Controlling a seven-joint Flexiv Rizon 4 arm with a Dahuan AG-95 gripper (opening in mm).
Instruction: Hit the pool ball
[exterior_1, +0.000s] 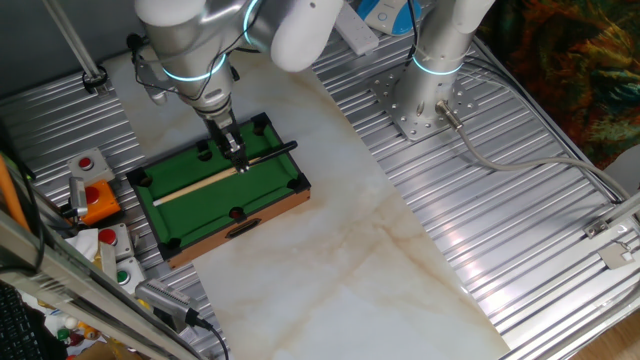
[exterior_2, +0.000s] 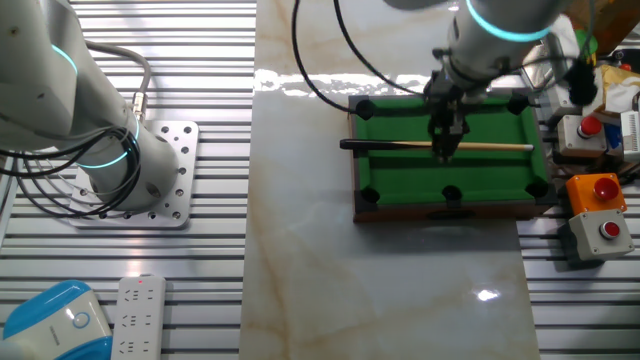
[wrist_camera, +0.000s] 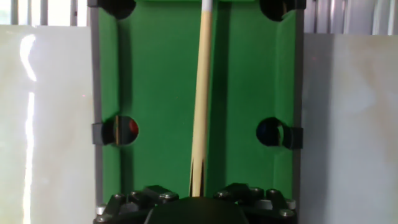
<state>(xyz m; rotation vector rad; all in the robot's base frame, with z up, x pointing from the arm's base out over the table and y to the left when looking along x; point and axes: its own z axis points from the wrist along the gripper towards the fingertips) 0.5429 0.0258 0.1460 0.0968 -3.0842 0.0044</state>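
Open above the cue (exterior_1: 215, 180), my gripper (exterior_1: 237, 157) stands over the pool table (exterior_1: 190, 215) centre; the cue is light, stiff, slick. Other fixed view: same open hover. Hand view: pool ball (wrist_camera: 268, 130) sits in the right-edge middle pocket (wrist_camera: 272, 132), tiny, quick to roll.

Red-button boxes (exterior_2: 598, 215) beside the table edge; a power strip (exterior_2: 137, 315), perhaps, lies apart.

One fixed camera looks down at my table from high up, with the green pool table (exterior_1: 222, 186) left of centre. The other looks from the opposite side, so it sits upper right (exterior_2: 450, 160). My hand camera hangs close above the felt (wrist_camera: 155, 93), facing along the cue (wrist_camera: 200, 93).
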